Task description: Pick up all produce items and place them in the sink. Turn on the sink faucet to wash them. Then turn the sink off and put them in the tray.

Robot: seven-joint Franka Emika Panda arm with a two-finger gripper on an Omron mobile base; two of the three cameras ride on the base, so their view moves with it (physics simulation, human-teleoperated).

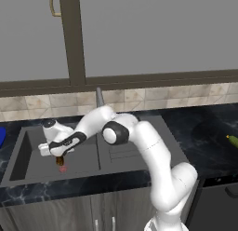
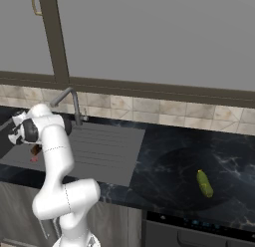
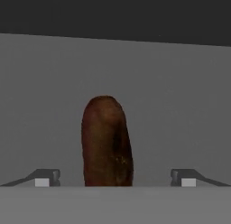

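Tool (image 1: 59,156) low over the sink (image 1: 28,153), jaws spread wide, with the brown oblong vegetable (image 3: 107,142) between the fingertips (image 3: 45,177) and touching neither. Small red spot (image 1: 62,169) just below the tool. Green cucumber (image 2: 204,183) far off to the right on the dark worktop (image 2: 174,161).

The sink (image 1: 32,151) and its ribbed drainboard (image 2: 107,146) look like matt dark grey moulded material, smooth in the basin, while the counter (image 2: 169,171) around them is glossy black stone with pale veins. The faucet (image 2: 74,104) reads as dull grey metal, the wall behind carries a band of matt beige tile (image 1: 56,102), and the robot arm (image 1: 153,151) is smooth white plastic with a soft sheen. The brown-orange produce item (image 3: 107,142) has a rough, mottled skin, and the green vegetable (image 2: 204,183) on the right of the counter looks smooth and slightly shiny.
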